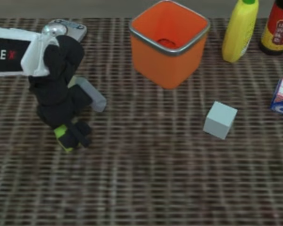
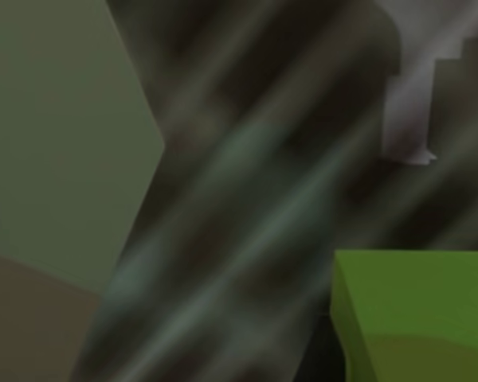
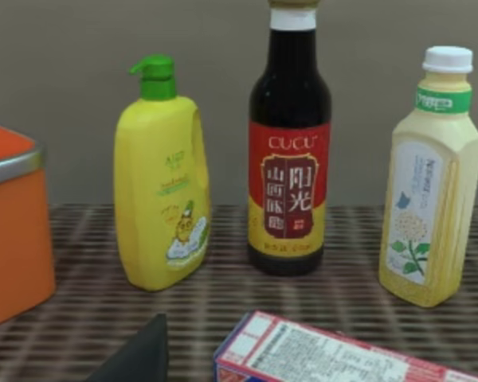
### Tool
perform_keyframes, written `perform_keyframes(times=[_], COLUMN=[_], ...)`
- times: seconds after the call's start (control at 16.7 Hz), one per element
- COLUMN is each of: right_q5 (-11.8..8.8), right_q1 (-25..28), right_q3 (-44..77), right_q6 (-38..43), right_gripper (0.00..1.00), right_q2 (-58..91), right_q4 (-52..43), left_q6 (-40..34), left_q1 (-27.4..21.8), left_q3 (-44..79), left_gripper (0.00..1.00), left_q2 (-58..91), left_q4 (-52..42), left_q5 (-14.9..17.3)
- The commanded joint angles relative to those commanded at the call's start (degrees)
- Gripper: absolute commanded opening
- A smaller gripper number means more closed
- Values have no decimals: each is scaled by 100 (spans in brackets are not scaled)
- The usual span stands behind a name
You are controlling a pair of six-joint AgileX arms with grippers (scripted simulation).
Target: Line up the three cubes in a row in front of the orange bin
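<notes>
- Woven brown table [image 1: 146, 188]; orange bin [image 1: 169, 44] at the far edge, centre
- Left gripper [image 1: 71, 135] down at the table's left, at the lime-green cube [image 1: 62, 136]; jaws closed on it or not: cannot tell
- Grey-blue cube [image 1: 220, 120] sits right of centre — before the bin, apart from it
- Right gripper: cannot tell

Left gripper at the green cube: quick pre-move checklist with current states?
1. Left gripper down at the lime-green cube, table's left side: ok.
2. Grip closed on it: cannot tell, arm covers the fingers.
3. Beige-tan cube located: ok, right beside the green one in the left wrist view.
4. Grey-blue cube free, right of the orange bin: ok.
5. Cubes in a row before the bin: not ok.
6. Right arm out of the top view: ok.
</notes>
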Motion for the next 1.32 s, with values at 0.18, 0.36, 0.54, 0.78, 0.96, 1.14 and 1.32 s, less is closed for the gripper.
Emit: perform_keyframes(times=[0.18,0.36,0.54,0.78,0.96,1.14,1.32], right_q5=[0,0,0,0,0,0,0], right_q1=[0,0,0,0,0,0,0], right_q3=[0,0,0,0,0,0,0], right_q6=[0,0,0,0,0,0,0], right_gripper=[100,100,100,100,100,100,100], right_q2=[0,0,0,0,0,0,0], right_q4=[0,0,0,0,0,0,0], left_q6=[-7,-17,-15,-8,32,137,271], left_q1=[26,74,102,74,-81,-557,-1233], left_q3=[177,546,848,865,1074,1824,3085], left_gripper=[0,0,0,0,0,0,0], left_q2=[-83,-311,-537,-547,-380,133,834], left_q4=[-240,-928,-1408,-1431,-1554,-1938,-2479], left_q5=[2,1,-4,-6,-5,-1,7])
